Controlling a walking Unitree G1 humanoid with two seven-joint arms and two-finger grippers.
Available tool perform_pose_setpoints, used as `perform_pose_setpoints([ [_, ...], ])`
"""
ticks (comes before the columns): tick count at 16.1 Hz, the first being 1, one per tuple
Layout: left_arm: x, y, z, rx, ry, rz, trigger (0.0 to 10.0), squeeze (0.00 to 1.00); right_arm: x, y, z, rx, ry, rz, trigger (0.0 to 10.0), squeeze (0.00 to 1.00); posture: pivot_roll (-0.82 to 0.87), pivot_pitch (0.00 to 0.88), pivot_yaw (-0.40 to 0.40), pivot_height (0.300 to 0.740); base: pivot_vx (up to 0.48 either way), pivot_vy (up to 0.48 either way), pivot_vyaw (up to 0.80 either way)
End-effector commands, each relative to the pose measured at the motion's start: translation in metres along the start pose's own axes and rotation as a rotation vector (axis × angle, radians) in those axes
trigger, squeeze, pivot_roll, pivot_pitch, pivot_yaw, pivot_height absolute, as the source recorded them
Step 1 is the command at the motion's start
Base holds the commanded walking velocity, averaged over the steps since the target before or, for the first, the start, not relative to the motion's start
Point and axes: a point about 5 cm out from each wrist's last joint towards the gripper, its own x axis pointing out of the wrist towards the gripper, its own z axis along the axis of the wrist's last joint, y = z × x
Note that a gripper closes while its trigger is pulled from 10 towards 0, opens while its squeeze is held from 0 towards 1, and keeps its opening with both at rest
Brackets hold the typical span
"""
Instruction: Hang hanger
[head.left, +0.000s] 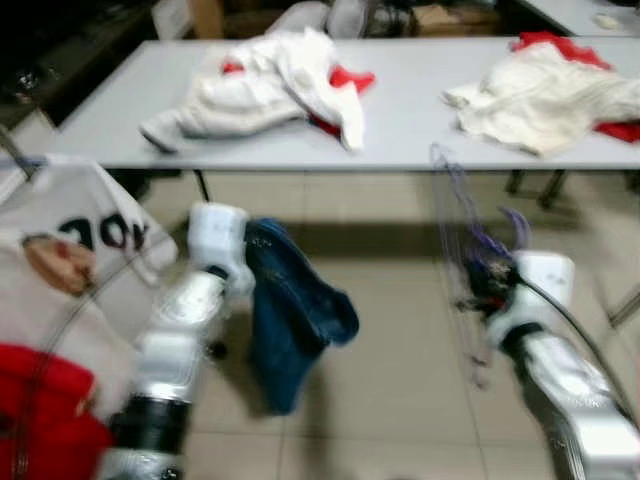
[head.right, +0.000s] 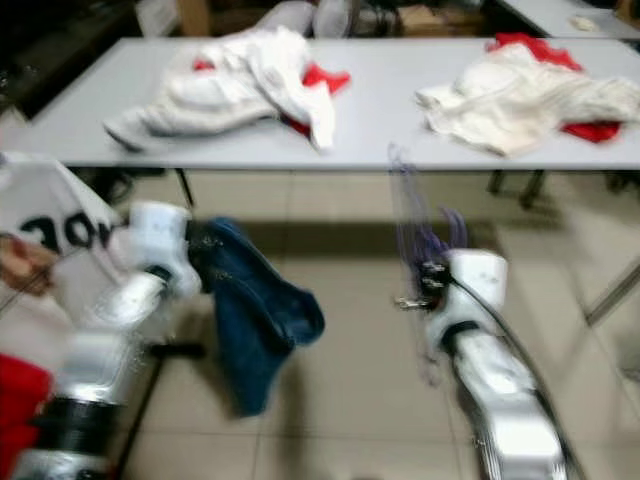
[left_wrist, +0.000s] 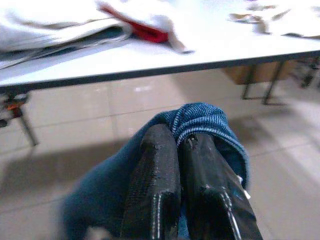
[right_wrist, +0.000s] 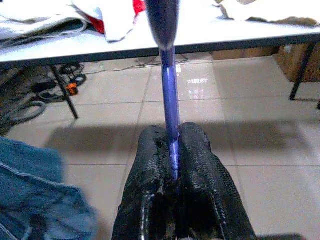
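Note:
A thin purple hanger (head.left: 470, 235) stands upright in my right gripper (head.left: 488, 278), which is shut on its wire (right_wrist: 170, 107) over the tiled floor, in front of the table. My left gripper (head.left: 250, 262) is shut on a blue denim garment (head.left: 290, 310) that droops down from it; the wrist view has its fingers (left_wrist: 155, 165) pinched on the denim's folded edge (left_wrist: 202, 120). The two grippers are apart, the hanger to the right of the denim.
A long grey table (head.left: 400, 140) stands ahead with a white and red pile of clothes (head.left: 270, 85) and another (head.left: 550, 90) on it. At the left hang a printed white shirt (head.left: 70, 230) and something red (head.left: 40, 420) on a rack. Table legs (head.left: 550, 185) stand at the right.

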Motion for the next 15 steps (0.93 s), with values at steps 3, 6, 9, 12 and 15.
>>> perform_pose_setpoints([
  [3,0.002,0.014,0.018,0.050,-0.057,0.014,10.0,0.00,-0.002,0.014,0.011,-0.037,-0.030,0.141,10.0,0.00,-0.08,0.000,0.039,0.740,0.407,0.000,0.00],
  [6,0.007,0.015,0.023,0.065,-0.062,-0.001,10.0,0.00,-0.009,0.006,0.016,-0.113,-0.035,0.233,10.0,0.00,-0.09,0.000,0.043,0.740,0.409,0.000,0.00],
  [9,0.018,0.015,0.039,0.097,-0.083,-0.044,10.0,0.00,-0.034,-0.009,0.031,-0.225,-0.028,0.455,10.0,0.00,-0.09,0.000,0.048,0.740,0.407,0.000,0.00],
  [12,0.030,0.016,0.057,0.140,-0.112,-0.068,10.0,0.00,-0.059,-0.015,0.039,-0.201,0.006,0.652,10.0,0.00,-0.09,0.000,0.042,0.740,0.406,0.000,0.00],
  [15,0.043,0.022,0.085,0.183,-0.161,-0.079,10.0,0.00,-0.073,-0.019,0.038,-0.182,0.074,0.766,10.0,0.00,-0.09,0.000,0.038,0.740,0.407,0.000,0.00],
])
